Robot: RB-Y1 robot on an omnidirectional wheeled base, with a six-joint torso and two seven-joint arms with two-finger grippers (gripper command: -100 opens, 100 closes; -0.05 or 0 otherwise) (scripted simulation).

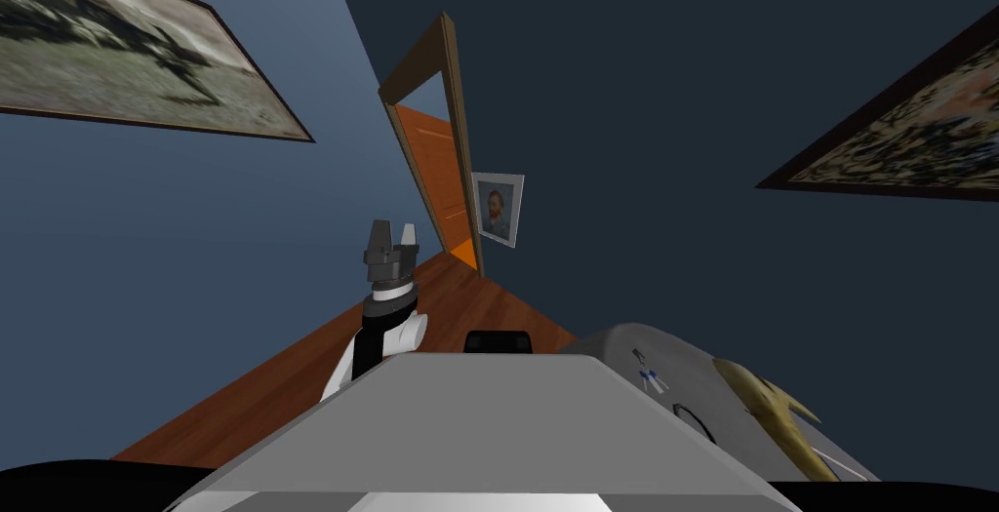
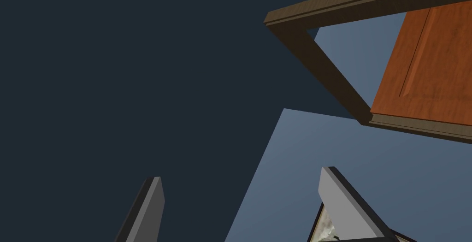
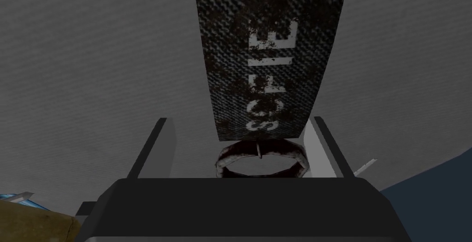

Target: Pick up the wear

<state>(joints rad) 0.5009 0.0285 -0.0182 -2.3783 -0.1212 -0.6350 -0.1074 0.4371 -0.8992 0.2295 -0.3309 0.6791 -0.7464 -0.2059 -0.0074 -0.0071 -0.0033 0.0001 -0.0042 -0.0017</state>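
Grasp not made yet. Right gripper point(image 3: 239, 148) is down over the wear with its fingers point(image 3: 160, 147) wide, about a third of the frame apart, clamped on nothing.

The wear is a dark woven strap point(image 3: 269, 55) with worn white letters reading SOFIE. It runs straight out from between the fingers. Its near end carries a dark scuffed metal ring point(image 3: 276, 148) with a small pin. The ring sits between the fingers, right up against the gripper body. The strap edge is just beside one finger, maybe touching, and there is a clear gap to the other.

The strap lies flat on a grey textured fabric-like surface point(image 3: 92, 68), loose and not inside any holder.

Done, by my read: the reach and the lining up. Left: squeeze on the strap end or ring, then lift. The strap is off-centre between the fingers, so one finger would meet it first.

Outside the fingers, well apart from the strap, are an olive-tan lump point(image 3: 37, 223) with a small blue and white piece point(image 3: 18, 198) beside it. A thin white sliver point(image 3: 366, 164) lies past the other finger.

Left gripper point(image 1: 391, 240) is raised and idle, fingers wide, nothing between them.
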